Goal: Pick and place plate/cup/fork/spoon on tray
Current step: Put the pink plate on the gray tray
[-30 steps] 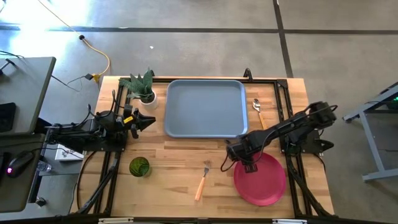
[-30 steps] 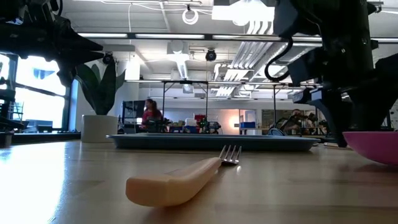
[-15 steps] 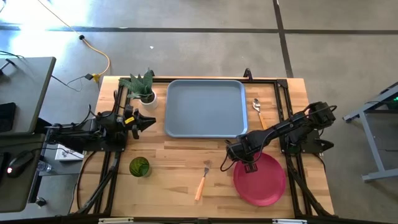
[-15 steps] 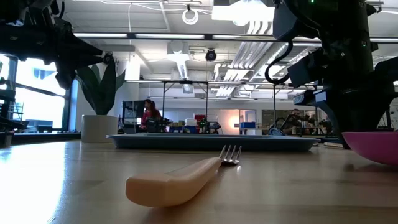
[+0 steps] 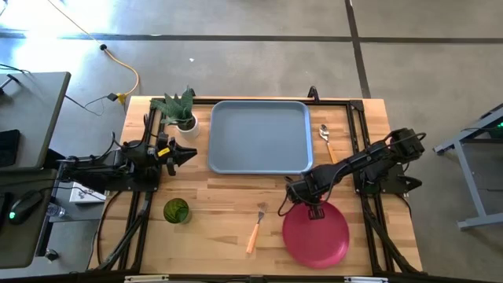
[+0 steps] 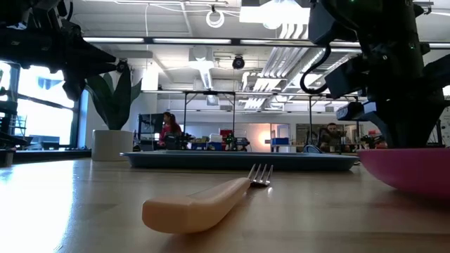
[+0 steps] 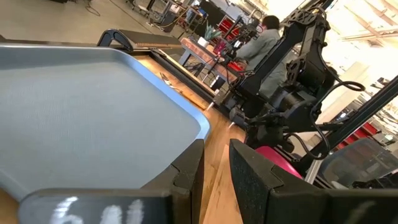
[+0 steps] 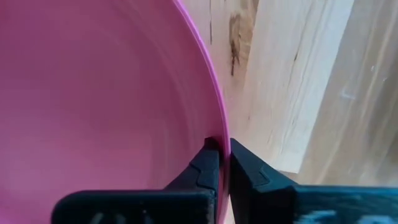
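The pink-red plate [image 5: 316, 234] lies on the table at the near right, and my right gripper [image 5: 313, 209] is shut on its far rim. The blue-grey tray [image 5: 259, 135] rests flat at the far middle. The orange-handled fork [image 5: 255, 228] lies left of the plate. The spoon [image 5: 326, 141] lies right of the tray. The green cup [image 5: 176, 210] stands at the near left. My left gripper [image 5: 191, 153] hovers left of the tray, its fingers [image 7: 186, 177] a little apart with nothing between them. My right gripper pinches the plate's rim [image 8: 219, 134] at its far edge, one finger inside the plate and one outside. The fingers come from above, pointing down. The plate [image 6: 411, 169] sits about level; whether its base is off the table I cannot tell.
A leafy plant in a white pot [image 5: 179, 110] stands at the far left corner, just left of the tray. Bare wood lies between the cup and the fork. People show in the room beyond the table.
My right gripper has shut on the plate's far rim while staying almost in place. The plate has shifted toward the table's left and near edges, ending closer to the fork.
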Tool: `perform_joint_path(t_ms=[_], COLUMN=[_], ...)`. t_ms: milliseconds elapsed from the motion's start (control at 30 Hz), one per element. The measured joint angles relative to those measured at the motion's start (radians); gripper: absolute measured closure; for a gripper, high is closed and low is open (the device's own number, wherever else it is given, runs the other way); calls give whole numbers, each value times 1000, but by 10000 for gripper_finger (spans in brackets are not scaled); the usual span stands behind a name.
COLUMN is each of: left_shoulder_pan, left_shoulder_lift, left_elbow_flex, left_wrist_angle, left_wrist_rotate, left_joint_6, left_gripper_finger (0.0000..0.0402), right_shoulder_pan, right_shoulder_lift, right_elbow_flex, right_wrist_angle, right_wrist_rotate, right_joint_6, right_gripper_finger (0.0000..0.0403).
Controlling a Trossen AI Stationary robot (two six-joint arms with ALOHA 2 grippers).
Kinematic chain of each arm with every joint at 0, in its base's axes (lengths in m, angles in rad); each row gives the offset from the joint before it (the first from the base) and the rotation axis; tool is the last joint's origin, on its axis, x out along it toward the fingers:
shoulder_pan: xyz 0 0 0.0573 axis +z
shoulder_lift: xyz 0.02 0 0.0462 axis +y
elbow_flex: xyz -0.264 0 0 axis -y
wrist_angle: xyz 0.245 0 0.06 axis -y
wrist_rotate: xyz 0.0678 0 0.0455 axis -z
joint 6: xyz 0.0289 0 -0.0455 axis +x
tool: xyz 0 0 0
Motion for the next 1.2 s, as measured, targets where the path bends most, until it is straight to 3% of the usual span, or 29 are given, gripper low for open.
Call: perform_joint_path(t_ms=[567,1200], left_shoulder_pan=[0,0], left_shoulder_lift=[0,0], left_elbow_flex=[0,0], left_wrist_angle=[-6,-5], left_wrist_rotate=[4,4], left_joint_6=[87,185], left_gripper_finger=[337,337], right_shoulder_pan=[1,-51], right_shoulder_lift=[-132,-269], right_elbow_flex=[-2,-2], right_wrist_angle=[0,163], right_wrist_rotate=[-20,119], right_joint_6=[307,678], right_gripper_finger=[403,403])
